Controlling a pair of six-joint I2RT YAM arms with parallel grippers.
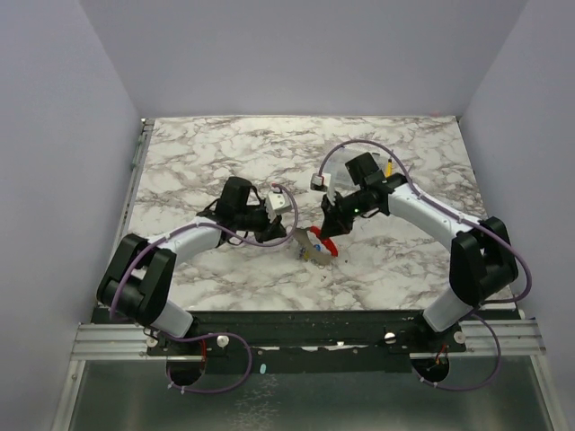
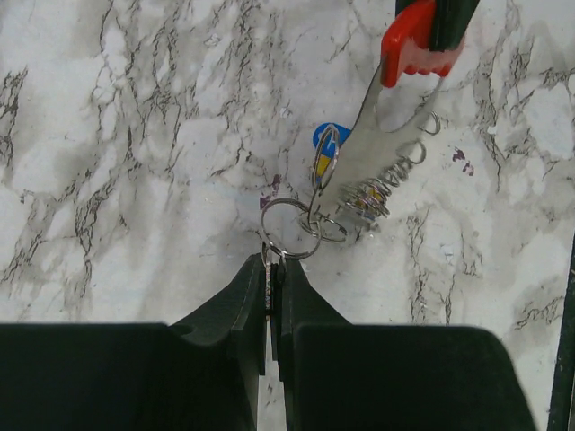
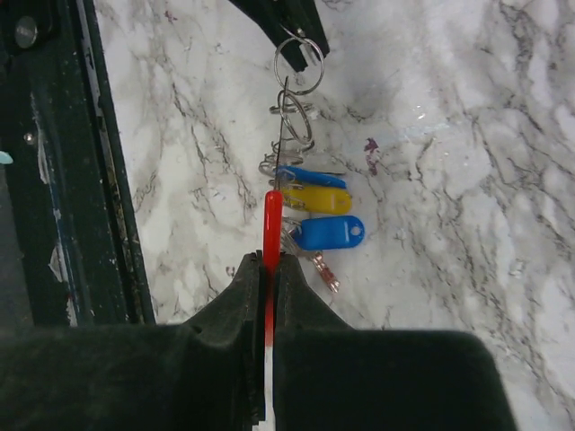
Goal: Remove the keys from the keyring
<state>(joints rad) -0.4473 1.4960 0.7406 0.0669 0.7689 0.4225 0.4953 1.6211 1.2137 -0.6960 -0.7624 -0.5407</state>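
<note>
The left fingers clench a keyring at their tips; the right fingers grip a red-handled tool, its blade reaching into the bunch. The keys, blue- and yellow-headed, hang from the keyring just beyond the right fingertips.

The red-handled tool is cut off at the top edge beyond the left end effector, which hides part of the keyring; overhead, the keys blur together.
</note>
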